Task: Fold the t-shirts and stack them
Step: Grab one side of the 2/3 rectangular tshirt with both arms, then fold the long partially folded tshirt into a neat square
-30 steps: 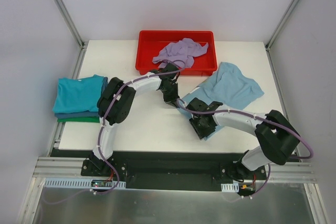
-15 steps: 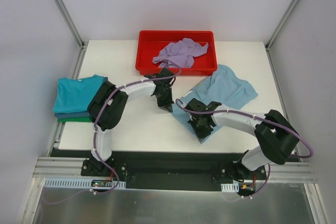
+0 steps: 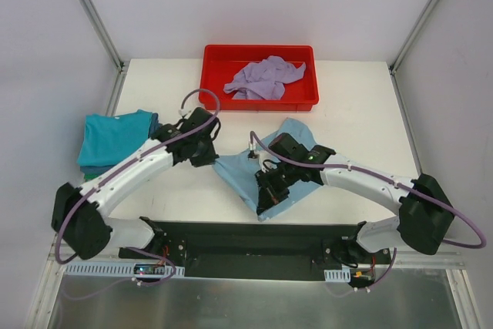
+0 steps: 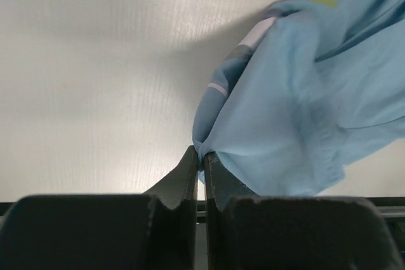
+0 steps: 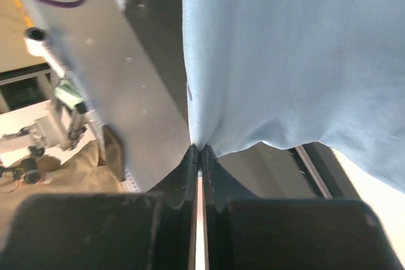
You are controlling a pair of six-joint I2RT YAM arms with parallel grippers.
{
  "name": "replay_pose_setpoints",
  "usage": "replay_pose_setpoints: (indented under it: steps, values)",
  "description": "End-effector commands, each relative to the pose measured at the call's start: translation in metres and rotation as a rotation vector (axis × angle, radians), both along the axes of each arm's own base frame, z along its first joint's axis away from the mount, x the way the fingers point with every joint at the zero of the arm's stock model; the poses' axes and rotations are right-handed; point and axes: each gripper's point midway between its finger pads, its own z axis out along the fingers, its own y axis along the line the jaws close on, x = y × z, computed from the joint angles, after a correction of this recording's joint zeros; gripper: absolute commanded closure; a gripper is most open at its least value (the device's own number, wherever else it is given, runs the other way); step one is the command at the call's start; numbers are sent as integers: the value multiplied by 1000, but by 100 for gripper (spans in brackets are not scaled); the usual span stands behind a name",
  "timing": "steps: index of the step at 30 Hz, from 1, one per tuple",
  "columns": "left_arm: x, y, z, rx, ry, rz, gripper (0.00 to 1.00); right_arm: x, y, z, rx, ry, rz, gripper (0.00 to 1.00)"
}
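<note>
I have the light blue t-shirt (image 3: 240, 172) pinched at two points. The left gripper (image 4: 202, 159) is closed tight on a bunched edge at the shirt's left corner, and the right gripper (image 5: 199, 151) is closed just as tight on a fold of cloth near the front edge of the table (image 3: 347, 90). Holding two corners lets me stretch the cloth between the arms and lay it flat for folding. From above the shirt looks partly lifted, though I can't be sure how much rests on the table. The teal-topped stack (image 3: 115, 138) sits at the left — I'd take this shirt there once folded. A lavender shirt (image 3: 263, 78) lies crumpled in the red tray (image 3: 300, 103) — not yet folded.
</note>
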Motion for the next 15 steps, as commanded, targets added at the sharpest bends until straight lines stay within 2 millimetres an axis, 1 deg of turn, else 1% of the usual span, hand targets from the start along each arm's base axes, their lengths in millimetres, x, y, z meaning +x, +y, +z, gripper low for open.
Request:
replay_pose_setpoints:
  steps: [1, 5, 8, 11, 13, 15]
  values:
    - [-16, 47, 21, 106, -78, 95, 100, -20, 29, 55, 207, 84, 89, 100]
    - [-25, 60, 46, 84, -146, 107, 100, -24, 50, 83, 352, 148, 105, 100]
    - [-28, 68, 66, 76, -196, 126, 100, -26, 57, 100, 415, 147, 117, 100]
    - [-26, 68, 79, 57, -235, 121, 100, -25, 55, 107, 431, 120, 110, 100]
    - [-24, 66, 82, 50, -238, 118, 100, -23, 53, 106, 421, 117, 89, 100]
    - [-20, 61, 83, 42, -236, 122, 100, -16, 48, 101, 390, 108, 49, 100]
